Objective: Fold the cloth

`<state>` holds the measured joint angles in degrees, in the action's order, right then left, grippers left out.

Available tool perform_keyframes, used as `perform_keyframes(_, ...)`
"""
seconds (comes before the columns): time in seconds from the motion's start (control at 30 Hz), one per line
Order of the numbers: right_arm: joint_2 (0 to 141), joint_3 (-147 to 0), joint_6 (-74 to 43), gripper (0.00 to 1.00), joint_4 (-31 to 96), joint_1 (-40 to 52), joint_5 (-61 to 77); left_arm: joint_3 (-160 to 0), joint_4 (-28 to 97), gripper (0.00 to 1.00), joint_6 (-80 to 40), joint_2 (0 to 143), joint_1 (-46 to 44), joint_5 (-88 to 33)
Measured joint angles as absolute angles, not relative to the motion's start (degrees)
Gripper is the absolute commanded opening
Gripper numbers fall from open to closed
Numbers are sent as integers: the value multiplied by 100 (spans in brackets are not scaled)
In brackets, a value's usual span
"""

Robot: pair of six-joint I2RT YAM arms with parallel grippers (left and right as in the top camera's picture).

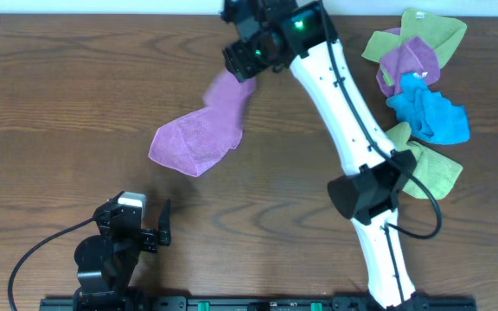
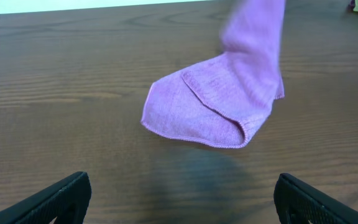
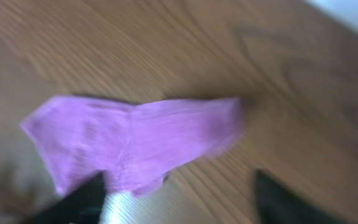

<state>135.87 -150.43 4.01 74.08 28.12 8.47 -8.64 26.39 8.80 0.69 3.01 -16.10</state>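
Fingertips of my left gripper (image 2: pixel 182 194) and right gripper (image 3: pixel 179 190) are standing released; ungripped, the lilac square microfibre towel (image 1: pixel 199 136) is risking landing crumpled.

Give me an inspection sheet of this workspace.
Surface: brown wooden table.
Job's things: purple cloth, lower end doubled over on the table, upper end raised and blurred beneath the right gripper.
Clutter: pile of green, purple and blue cloths at the right edge; another green cloth beside the right arm.
Grippers: left gripper open, near the front; right gripper open above the cloth.
Cables: black cable looping from the left arm; second cable on the right arm.
Surroundings: pale band beyond the far edge.
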Motion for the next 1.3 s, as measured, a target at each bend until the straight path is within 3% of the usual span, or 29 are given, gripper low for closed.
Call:
perform_keyframes(0.17, 13583, -14429, 421, 97, 7384, 2773, 692, -864, 2637, 96, 880, 69, 301, -1610)
perform_keyframes(0.3, 13583, -13701, 480, 80, 7338, 2847, 703, -864, 2637, 95, 880, 69, 301, -1610)
perform_keyframes(0.4, 13583, -13161, 489, 88, 7089, 2912, 875, -864, 2637, 95, 880, 69, 301, -1610)
perform_keyframes(0.53, 13583, -12726, 692, 88, 6486, 3105, 1249, -864, 2637, 95, 880, 69, 301, -1610)
perform_keyframes(0.73, 13583, -12376, 1022, 77, 5618, 3629, 1509, -864, 2639, 95, 880, 69, 301, -1610)
perform_keyframes(1.3, 13583, -11155, 1568, 63, 4829, 4637, 1275, -864, 2639, 95, 880, 69, 301, -1610)
